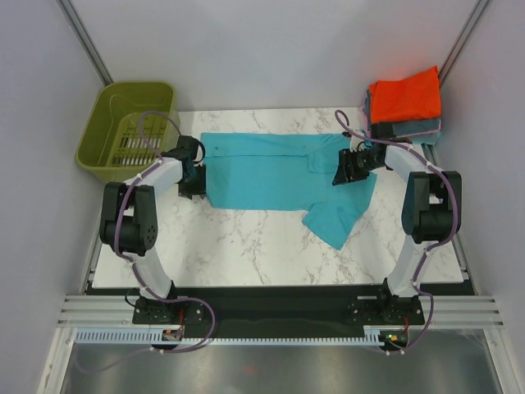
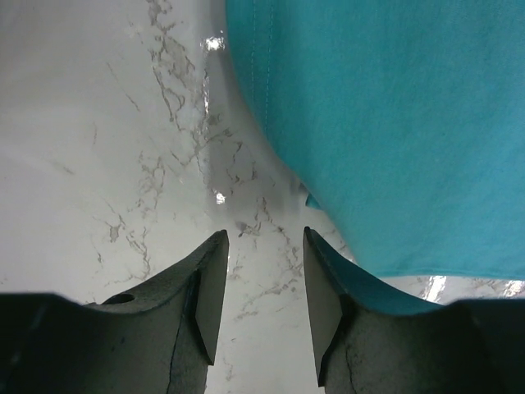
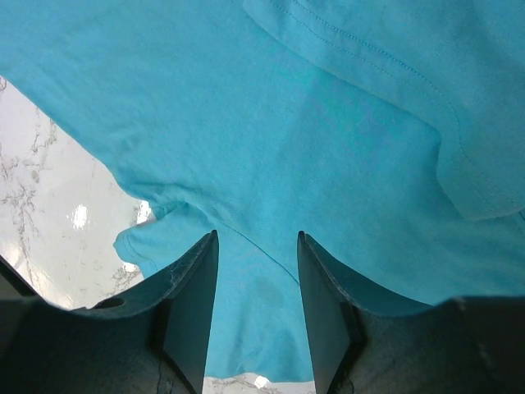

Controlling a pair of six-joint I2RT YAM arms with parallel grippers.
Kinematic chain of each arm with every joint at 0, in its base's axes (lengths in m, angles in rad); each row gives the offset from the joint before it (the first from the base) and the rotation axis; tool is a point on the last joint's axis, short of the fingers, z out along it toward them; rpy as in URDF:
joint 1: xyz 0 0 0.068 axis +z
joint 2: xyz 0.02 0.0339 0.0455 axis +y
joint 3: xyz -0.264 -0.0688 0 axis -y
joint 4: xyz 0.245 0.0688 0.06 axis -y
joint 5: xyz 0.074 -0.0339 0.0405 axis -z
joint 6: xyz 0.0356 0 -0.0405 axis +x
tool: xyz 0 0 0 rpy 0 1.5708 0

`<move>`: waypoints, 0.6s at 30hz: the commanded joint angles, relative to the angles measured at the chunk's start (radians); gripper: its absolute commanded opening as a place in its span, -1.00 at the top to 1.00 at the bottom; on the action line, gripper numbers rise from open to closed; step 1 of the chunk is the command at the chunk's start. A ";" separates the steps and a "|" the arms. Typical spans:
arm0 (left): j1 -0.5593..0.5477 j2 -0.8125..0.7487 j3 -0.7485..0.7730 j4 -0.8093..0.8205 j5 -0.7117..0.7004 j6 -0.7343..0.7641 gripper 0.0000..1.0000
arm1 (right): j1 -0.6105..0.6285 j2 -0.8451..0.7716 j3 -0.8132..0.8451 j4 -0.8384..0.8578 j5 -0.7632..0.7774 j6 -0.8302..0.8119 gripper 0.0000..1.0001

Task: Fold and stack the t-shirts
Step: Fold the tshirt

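Working over the marble table (image 1: 271, 246), with the teal t-shirt (image 1: 271, 168) spread flat across its middle and one sleeve end trailing toward the near right. Could drag the whole shirt sideways if only one side gets caught, spoiling the flat lay.

Close by at the far right corner: orange-red shirt (image 1: 406, 94) folded on top of grey-blue shirt (image 1: 418, 127). Might get nudged by the right arm on a wide swing. Olive basket (image 1: 123, 131) off the far left corner, out of the way.

Right gripper (image 3: 257, 236) low over the cloth, jaws parted, nothing pinched. Likely to bunch the fabric or catch a double layer near the sleeve seam.

Left gripper (image 2: 264, 234) parted too, over bare marble just beside the shirt's edge. Could close on nothing and miss the hem.
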 commanded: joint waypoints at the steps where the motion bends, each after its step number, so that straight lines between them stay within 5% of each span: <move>1: -0.004 0.030 0.048 0.034 -0.032 0.052 0.01 | 0.001 -0.007 0.003 0.002 -0.031 -0.022 -0.02; 18: -0.019 0.047 0.081 0.022 -0.006 0.038 0.03 | 0.001 0.024 0.027 0.005 -0.034 -0.010 0.00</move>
